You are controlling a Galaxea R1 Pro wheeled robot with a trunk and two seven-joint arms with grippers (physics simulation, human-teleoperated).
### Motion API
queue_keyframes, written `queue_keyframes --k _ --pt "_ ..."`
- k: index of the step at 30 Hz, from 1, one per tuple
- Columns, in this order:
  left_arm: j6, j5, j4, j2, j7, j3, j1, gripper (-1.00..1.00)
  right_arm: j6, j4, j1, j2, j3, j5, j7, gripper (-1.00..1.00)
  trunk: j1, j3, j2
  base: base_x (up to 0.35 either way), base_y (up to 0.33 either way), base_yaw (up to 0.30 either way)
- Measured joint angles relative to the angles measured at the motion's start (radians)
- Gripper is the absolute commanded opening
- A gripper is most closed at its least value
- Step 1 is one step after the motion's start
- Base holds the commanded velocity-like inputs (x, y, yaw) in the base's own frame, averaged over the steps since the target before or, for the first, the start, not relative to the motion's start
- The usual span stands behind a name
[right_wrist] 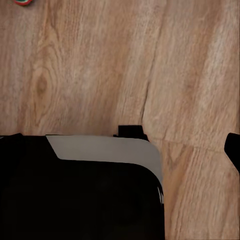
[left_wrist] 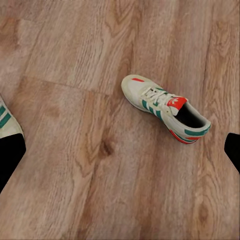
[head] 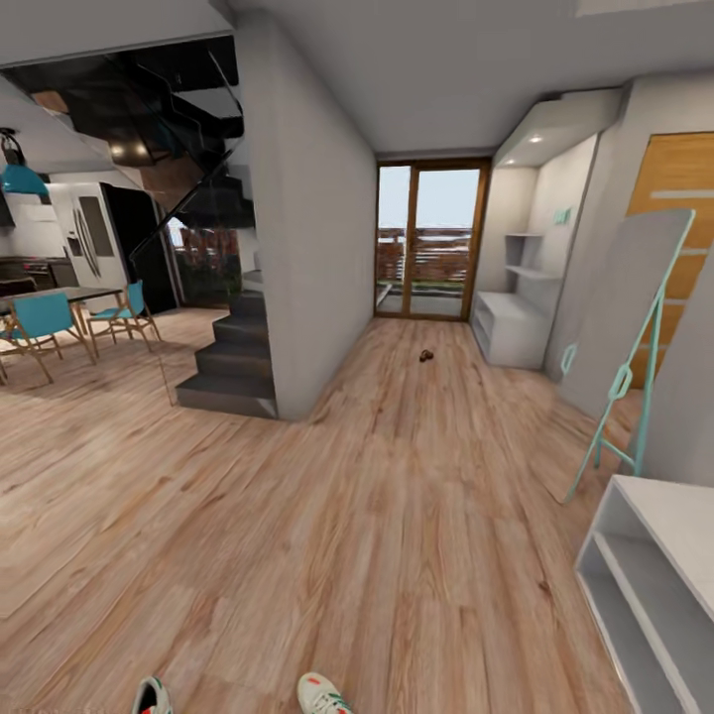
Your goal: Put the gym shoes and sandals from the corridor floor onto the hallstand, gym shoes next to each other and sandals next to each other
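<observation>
Two shoes (head: 322, 694) (head: 152, 697) lie cut off by the frame edge, far from the hallstand (head: 511, 327); the right end effector's state cannot be told.

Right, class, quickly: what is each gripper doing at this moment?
Left gripper: open, holding nothing, above a gym shoe on the floor.
Right gripper: cannot be told.

Gym shoes (head: 322, 694): two on the floor (head: 327, 516), at the near edge of the head view; the second (head: 151, 697) lies left of the first. Sandals (head: 426, 356): one small dark object far down the corridor, possibly both together; count uncertain. Hallstand (head: 511, 327): one, with two wall shelves above. Plain white shelf unit (head: 650, 585): one. Blue chairs (head: 124, 312): two.
</observation>
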Motion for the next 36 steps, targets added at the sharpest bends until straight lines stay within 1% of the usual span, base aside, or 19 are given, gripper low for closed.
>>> queue_keyframes --k 8,16,36 --pt "0.000 0.000 0.000 0.000 0.000 0.000 0.000 1.00 0.000 0.000 0.000 0.000 0.000 0.000 0.000 1.00 0.000 0.000 0.000 0.153 -0.231 0.295" --pt "0.000 0.000 0.000 0.000 0.000 0.000 0.000 1.00 0.000 0.000 0.000 0.000 0.000 0.000 0.000 1.00 0.000 0.000 0.000 0.038 -0.226 0.296" --pt "0.000 0.000 0.000 0.000 0.000 0.000 0.000 1.00 0.000 0.000 0.000 0.000 0.000 0.000 0.000 1.00 0.000 0.000 0.000 0.001 -0.014 0.296"
